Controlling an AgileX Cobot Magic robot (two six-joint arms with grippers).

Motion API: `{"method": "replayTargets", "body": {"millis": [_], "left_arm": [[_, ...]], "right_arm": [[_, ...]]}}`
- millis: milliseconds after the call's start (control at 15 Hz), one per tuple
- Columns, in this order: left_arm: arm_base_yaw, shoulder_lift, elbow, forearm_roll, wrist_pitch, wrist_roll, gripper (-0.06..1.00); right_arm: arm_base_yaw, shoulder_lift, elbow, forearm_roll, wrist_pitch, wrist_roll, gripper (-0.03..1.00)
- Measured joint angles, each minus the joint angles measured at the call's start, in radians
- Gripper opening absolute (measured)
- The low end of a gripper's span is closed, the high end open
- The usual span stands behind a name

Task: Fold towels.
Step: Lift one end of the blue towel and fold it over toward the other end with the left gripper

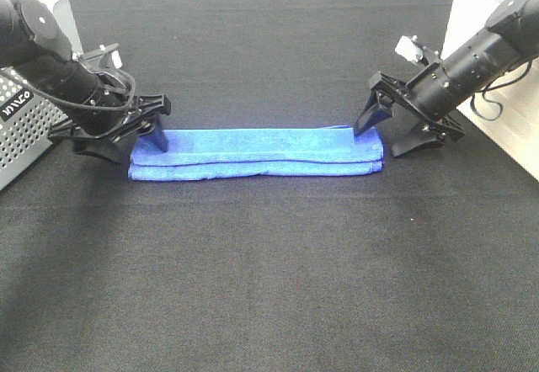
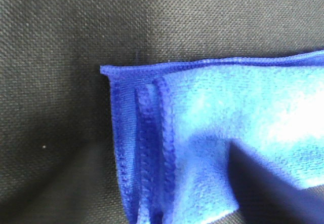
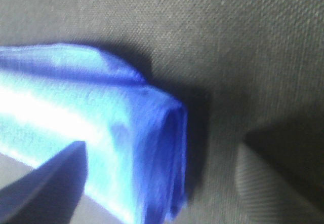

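Left gripper (image 1: 130,143) first: jaws spread wide, nothing held. One finger (image 2: 268,183) sits over the top layer of the blue towel (image 1: 253,155) just inside its left end, and the other is off the cloth on the outer side. You can't tell from these views whether that inner finger presses down or just hovers.

Right gripper (image 1: 390,134) is the same story, wide open and empty. Its inner finger (image 3: 55,178) is at the towel's right end and the outer finger (image 3: 273,178) is on the bare mat, so the end of the cloth lies in the gap, nearer the inner finger.

The towel lies flat between the two grippers as a long narrow strip, running side to side across the black table cover (image 1: 269,288). Stacked stitched edges show at the left end and a rolled fold at the right, so the lengthwise folds look done. No tag is visible.

What looks left is the short-way folds, end over end, to turn the strip into a compact stack. No end is pinched yet, so you'd need a grip on one first.

The grey perforated basket (image 1: 25,128) stands off to the left, apart from the towel.
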Motion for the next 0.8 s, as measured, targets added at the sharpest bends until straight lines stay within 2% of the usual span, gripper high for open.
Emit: {"method": "replayTargets", "body": {"millis": [267,400,600,800], "left_arm": [[0.0,-0.014,0.0,0.116,0.019,-0.113,0.79],[0.0,-0.014,0.0,0.136,0.019,-0.132,0.79],[0.0,0.006,0.0,0.096,0.002,-0.134,0.79],[0.0,0.045,-0.005,-0.008,-0.006,-0.076,0.74]], "right_arm": [[0.0,-0.022,0.0,-0.011,0.034,0.0,0.78],[0.0,-0.023,0.0,-0.014,0.035,0.0,0.78],[0.0,-0.027,0.0,-0.015,0.035,0.0,0.78],[0.0,-0.029,0.0,-0.015,0.034,0.0,0.78]]}}
